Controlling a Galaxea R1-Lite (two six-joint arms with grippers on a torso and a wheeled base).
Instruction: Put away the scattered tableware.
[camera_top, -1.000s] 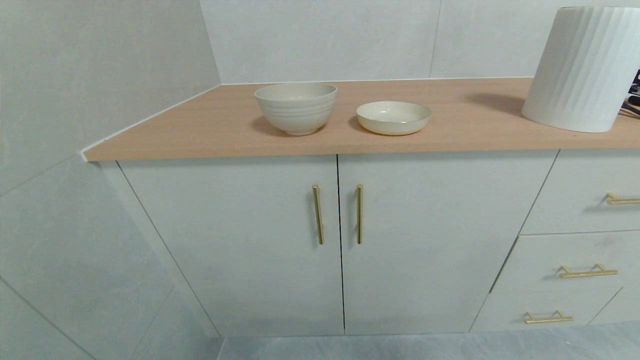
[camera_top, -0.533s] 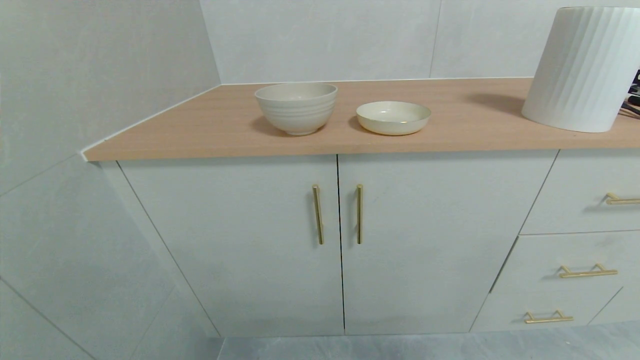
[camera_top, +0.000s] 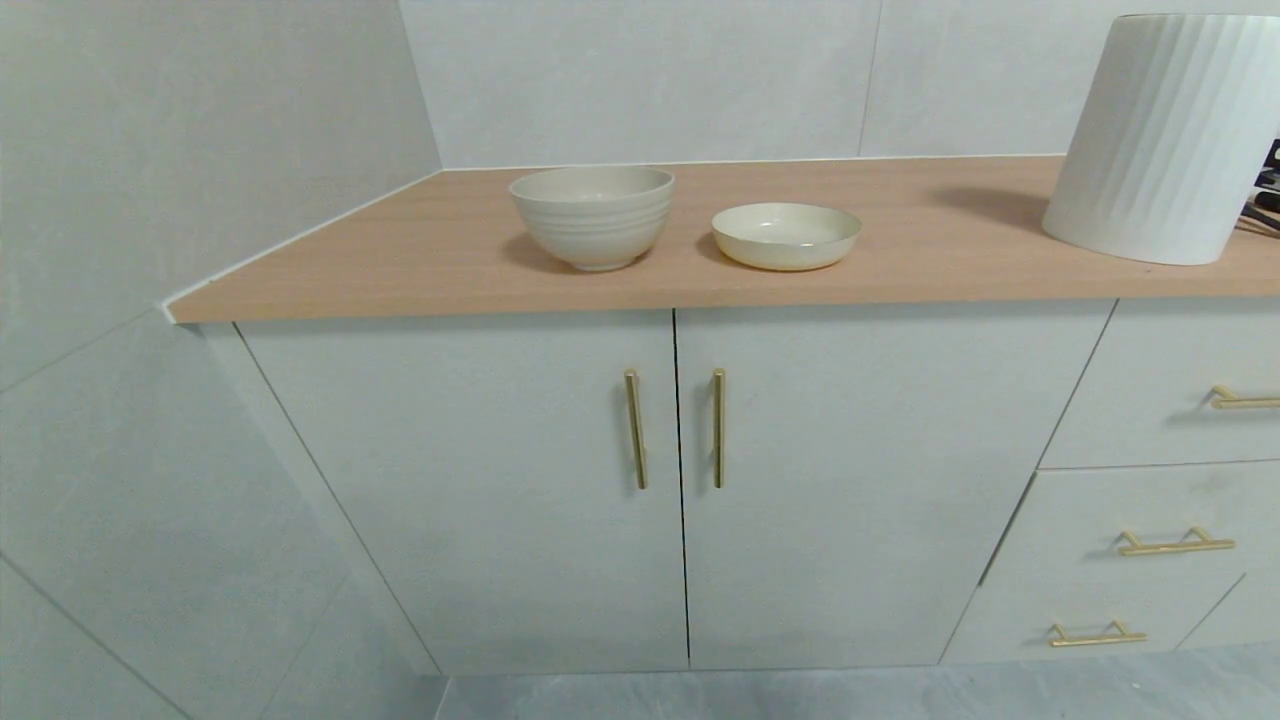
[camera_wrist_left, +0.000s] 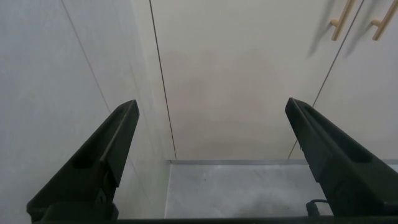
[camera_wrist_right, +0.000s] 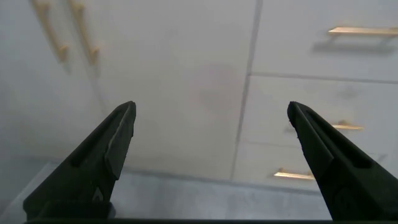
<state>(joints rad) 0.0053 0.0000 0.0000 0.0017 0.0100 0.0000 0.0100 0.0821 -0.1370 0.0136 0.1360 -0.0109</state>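
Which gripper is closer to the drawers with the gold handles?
Right. The right gripper points at the drawers ahead of it. The left gripper points at the left cabinet door beside the tiled wall, farther from the drawers.

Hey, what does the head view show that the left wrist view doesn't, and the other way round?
Head view, not the left wrist view: the deep bowl and the shallow dish, side by side but apart on the wooden countertop, a white ribbed container at its right end, and drawers. Left wrist view, not the head view: the left gripper, jaws wide apart, facing the foot of the cabinet. Both: the pale cabinet doors, their gold handles and the grey floor.
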